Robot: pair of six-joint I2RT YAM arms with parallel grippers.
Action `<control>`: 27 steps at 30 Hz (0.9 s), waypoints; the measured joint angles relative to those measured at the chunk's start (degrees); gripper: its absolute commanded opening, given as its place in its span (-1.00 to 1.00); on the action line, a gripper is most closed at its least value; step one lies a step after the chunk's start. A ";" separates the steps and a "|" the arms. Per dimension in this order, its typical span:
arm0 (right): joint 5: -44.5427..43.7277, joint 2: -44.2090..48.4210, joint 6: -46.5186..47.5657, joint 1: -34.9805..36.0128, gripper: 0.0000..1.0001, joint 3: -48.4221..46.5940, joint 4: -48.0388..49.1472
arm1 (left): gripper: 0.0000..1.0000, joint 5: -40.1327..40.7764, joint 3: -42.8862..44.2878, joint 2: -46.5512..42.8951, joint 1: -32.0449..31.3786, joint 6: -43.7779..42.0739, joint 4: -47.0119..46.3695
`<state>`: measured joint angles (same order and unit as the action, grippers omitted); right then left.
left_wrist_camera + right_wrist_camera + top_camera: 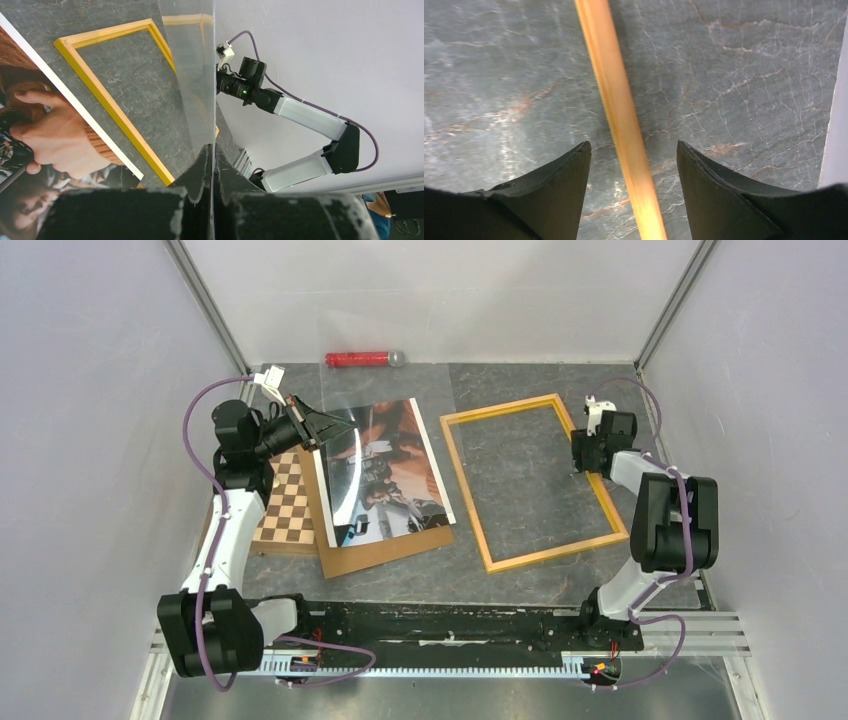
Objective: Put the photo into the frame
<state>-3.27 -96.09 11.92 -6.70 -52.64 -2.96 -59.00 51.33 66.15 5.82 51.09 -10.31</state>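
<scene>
Left wrist: a clear sheet (190, 75) is clamped in the left end effector (212, 150); it could be dropped onto the photo (50, 125)

Right wrist: a rail of the frame (616, 100) is straddled by the spread right end effector (634, 150) and could be shoved

Top: the photo is laid on a board (380, 552) beside the frame; marbled grey counter (520, 465), white walls (450, 290)

The frame (465, 492) is yellow-orange, the chessboard (285, 510) brown-cream chequered.

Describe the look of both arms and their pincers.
The left arm and right arm are white links joined by black housings, each trailed by a looping purple cable with a white connector at the wrist. The left pincer and right pincer have black, wedge-shaped fingers.
</scene>
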 measured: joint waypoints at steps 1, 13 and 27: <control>0.35 -0.55 0.15 -0.79 0.30 -0.09 0.02 | -0.95 0.00 0.00 0.00 0.00 0.00 -0.09; 7.28 -3.78 -1.64 -4.57 -0.39 0.09 0.98 | -0.95 0.37 -0.02 0.85 -0.15 -0.02 -0.11; 11.32 2.60 -9.51 -7.41 -0.86 8.20 3.26 | -0.95 4.59 -0.85 4.72 -4.85 0.07 -2.25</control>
<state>8.05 -93.49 2.42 -14.11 -44.45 0.30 -54.41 50.48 70.87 0.97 51.16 -12.56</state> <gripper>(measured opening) 0.285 0.033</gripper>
